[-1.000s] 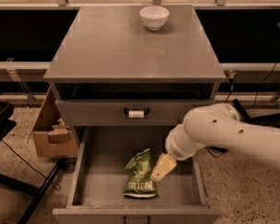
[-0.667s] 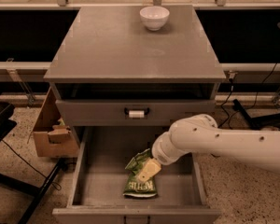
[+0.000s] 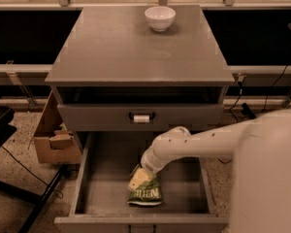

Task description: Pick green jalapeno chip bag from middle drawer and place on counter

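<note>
Nearest: robot body (image 3: 271,178) fills the btm-right corner, white, blocks the right end of the cabinet.

middle drawer (image 3: 106,178) is pulled all the way out, front wall at the btm edge of view, flat grey floor, low side walls.

green jalapeno chip bag (image 3: 147,196) lies inside the drawer on its floor, approx centre, a bit toward the front wall. Crumpled, white lettering facing up, top end pointing back toward the cabinet. Clear of both side walls.

hand (image 3: 138,180) is down in the drawer, right over the bag's upper-left part. Beige tip overlaps the bag top and looks in contact w/ it. Grip state: can't tell from this angle, and can't confirm it has hold of the bag.

arm (image 3: 199,143) runs in from the right, crosses over the drawer's right wall, bends down at the wrist to the bag.

Behind that: closed drawer front (image 3: 97,116) w/ black handle (image 3: 141,116) and white tag at centre. Above it, a dark open slot under the top slab.

Left of cabinet: cardboard box (image 3: 51,142) on the speckled floor (image 3: 14,198), touching or just beside the cabinet side. A cable runs across the floor near it.

counter (image 3: 126,52): grey, flat. Only item on it is a white bowl (image 3: 160,17), upright, near the back edge, slightly right of centre. Well apart from the bag.
</note>
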{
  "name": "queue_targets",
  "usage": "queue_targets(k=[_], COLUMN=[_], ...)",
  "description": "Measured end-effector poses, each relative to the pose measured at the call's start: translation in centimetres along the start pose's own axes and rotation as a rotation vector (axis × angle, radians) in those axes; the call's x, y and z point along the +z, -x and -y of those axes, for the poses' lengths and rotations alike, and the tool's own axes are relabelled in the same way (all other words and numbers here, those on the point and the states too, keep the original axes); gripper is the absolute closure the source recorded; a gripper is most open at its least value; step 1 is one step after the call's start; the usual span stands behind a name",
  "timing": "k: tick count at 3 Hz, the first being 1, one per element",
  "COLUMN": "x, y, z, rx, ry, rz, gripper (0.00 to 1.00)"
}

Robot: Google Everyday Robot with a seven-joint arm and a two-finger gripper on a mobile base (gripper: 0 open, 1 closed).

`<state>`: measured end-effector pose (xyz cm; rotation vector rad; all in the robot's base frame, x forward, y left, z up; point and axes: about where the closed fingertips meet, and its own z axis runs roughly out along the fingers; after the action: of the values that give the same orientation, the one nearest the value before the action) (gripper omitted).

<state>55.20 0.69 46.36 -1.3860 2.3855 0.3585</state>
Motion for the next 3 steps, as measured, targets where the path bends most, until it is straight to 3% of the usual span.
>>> queue_targets(k=[1, 2, 3], x=[3.3, 5.9, 6.5], y=[0.2, -1.3, -2.5], z=[0.2, -0.1, 0.4], rx=[-0.006, -0.045, -0.093], ry=[-0.002, -0.014, -0.032], rz=[-0.04, -0.108, -0.155], gripper=[0.0, 0.27, 0.49])
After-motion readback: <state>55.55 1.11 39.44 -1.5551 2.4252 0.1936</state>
